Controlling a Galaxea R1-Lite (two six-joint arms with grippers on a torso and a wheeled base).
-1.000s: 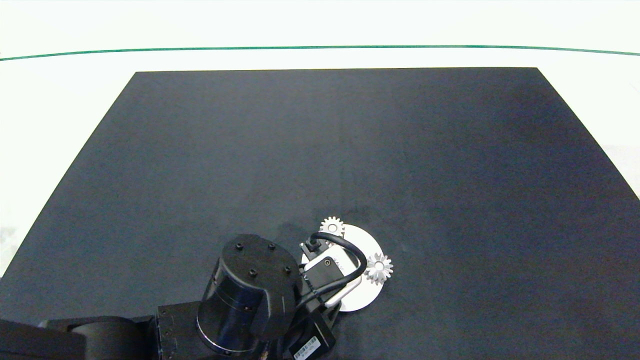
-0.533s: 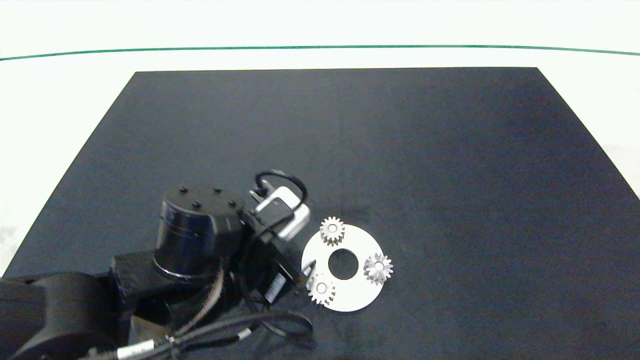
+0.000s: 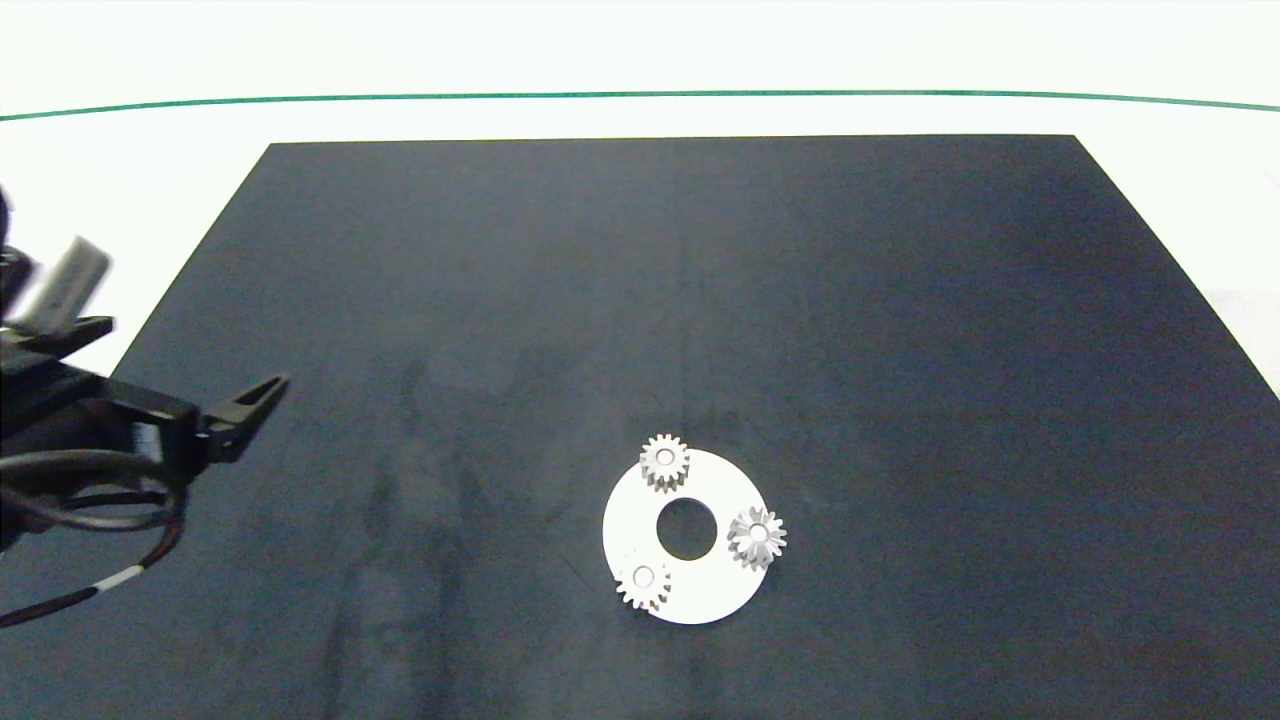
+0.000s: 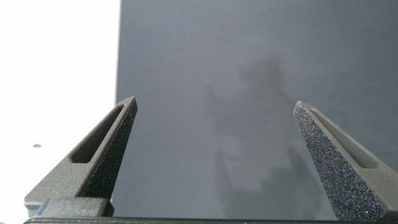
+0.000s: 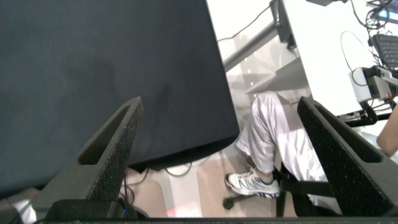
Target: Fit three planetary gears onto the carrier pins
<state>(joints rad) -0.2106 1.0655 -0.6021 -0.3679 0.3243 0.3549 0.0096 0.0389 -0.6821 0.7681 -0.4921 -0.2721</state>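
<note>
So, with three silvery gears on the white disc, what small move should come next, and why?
Probably just park the open left gripper at the table's left edge: each small silvery metal spur gear appears seated on the flat white ring-shaped disc.

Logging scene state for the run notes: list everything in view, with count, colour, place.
planetary gears: 3, silvery, on the pins around the white disc, one at its far side, one at its right, one at its near left.
white disc: 1, white, centre hole, on the mat's near middle.
mat: 1, black, covering the table.
green line: 1, beyond the mat.
person's leg: 1, pale trousers, white shoe, past the mat's edge.
left gripper: open, empty, over the mat's left edge.
right gripper: open, empty, off the mat.
</note>
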